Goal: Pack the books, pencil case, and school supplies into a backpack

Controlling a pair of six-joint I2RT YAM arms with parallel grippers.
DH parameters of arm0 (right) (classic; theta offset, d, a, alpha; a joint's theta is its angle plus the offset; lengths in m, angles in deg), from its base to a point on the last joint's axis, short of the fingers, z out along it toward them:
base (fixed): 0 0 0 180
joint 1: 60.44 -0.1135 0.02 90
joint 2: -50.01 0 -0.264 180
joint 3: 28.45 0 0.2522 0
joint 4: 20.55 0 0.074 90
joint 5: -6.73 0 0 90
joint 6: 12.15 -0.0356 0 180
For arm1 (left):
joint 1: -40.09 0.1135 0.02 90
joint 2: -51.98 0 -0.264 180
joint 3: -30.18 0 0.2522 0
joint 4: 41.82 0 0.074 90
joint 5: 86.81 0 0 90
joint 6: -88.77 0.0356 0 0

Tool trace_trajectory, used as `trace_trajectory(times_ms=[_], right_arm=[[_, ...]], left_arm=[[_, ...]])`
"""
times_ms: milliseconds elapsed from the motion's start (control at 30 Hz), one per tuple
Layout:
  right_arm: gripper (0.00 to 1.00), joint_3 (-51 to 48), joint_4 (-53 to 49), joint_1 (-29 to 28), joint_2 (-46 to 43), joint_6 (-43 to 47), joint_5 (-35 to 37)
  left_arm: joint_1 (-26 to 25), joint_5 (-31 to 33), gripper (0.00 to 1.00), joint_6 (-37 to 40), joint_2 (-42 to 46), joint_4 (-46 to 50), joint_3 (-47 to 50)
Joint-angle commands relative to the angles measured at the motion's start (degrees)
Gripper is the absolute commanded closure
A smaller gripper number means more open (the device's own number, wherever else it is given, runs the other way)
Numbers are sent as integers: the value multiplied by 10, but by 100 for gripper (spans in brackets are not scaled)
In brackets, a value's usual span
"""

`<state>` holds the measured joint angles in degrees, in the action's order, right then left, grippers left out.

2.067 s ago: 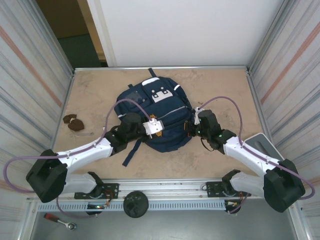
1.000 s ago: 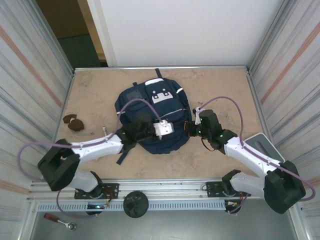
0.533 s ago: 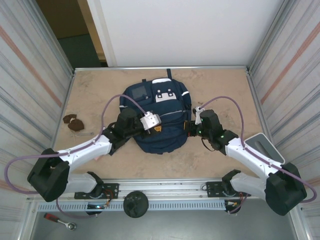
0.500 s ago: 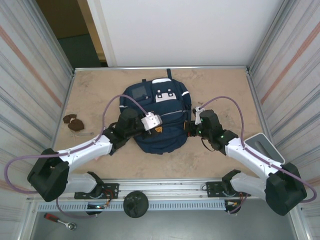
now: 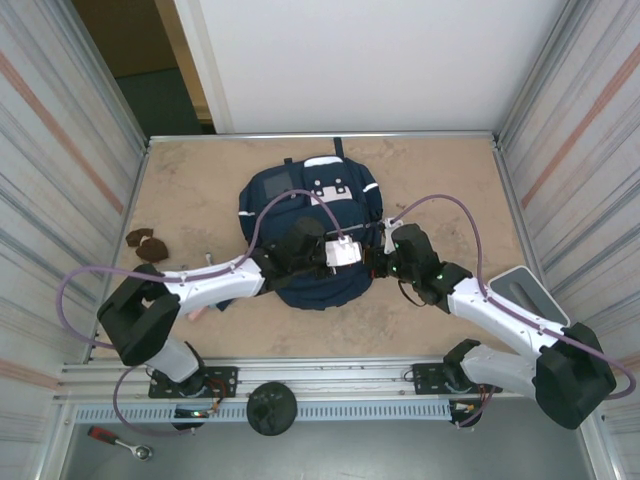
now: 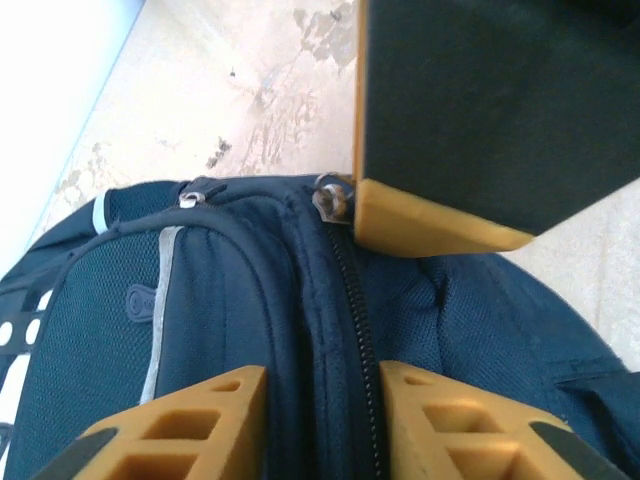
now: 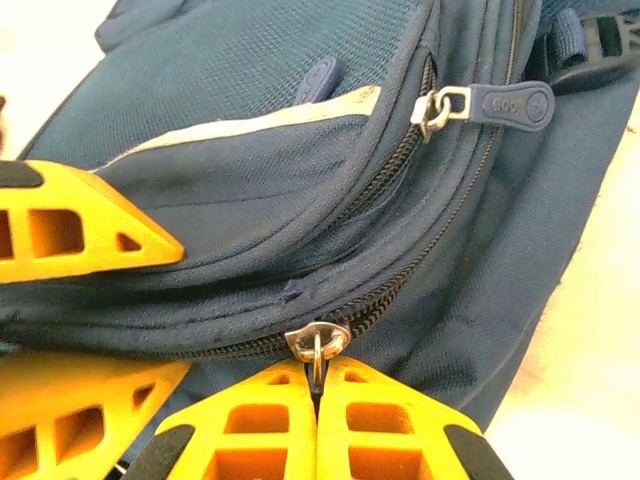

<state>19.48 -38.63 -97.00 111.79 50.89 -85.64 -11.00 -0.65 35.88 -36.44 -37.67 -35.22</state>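
If our left claw (image 6: pixel 315 388), gaping across the zipper seam (image 6: pixel 345 300) and holding nothing, is not pinning the fabric, the backpack (image 5: pixel 310 195) may be sliding along once we are pulling. Our right claw (image 7: pixel 317 372), clamped tight on the zip ring (image 7: pixel 317 340), may be losing that thin ring. The backpack is lying in the middle of the table (image 5: pixel 200 170), under the left claw, its right side meeting the right claw.

Both arms reach toward the frame's centre. The left gripper (image 6: pixel 322 374) is spread; the right gripper (image 7: pixel 318 368) pinches a zipper ring (image 7: pixel 317 341).
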Motion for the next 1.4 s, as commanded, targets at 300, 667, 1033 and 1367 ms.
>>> trace_trajectory(times_ms=[300,667,1033,1367], right_arm=[[100,20,-45,60,-14,19,28],[100,53,-58,110,34,23,5],[100,54,-22,115,50,53,-83],[57,88,-4,155,84,67,-291]], left_arm=[[82,-144,100,-46,152,-110,122],[223,-304,100,-169,250,-216,224],[224,-324,100,-171,212,-192,202],[224,-335,100,-171,203,-182,191]])
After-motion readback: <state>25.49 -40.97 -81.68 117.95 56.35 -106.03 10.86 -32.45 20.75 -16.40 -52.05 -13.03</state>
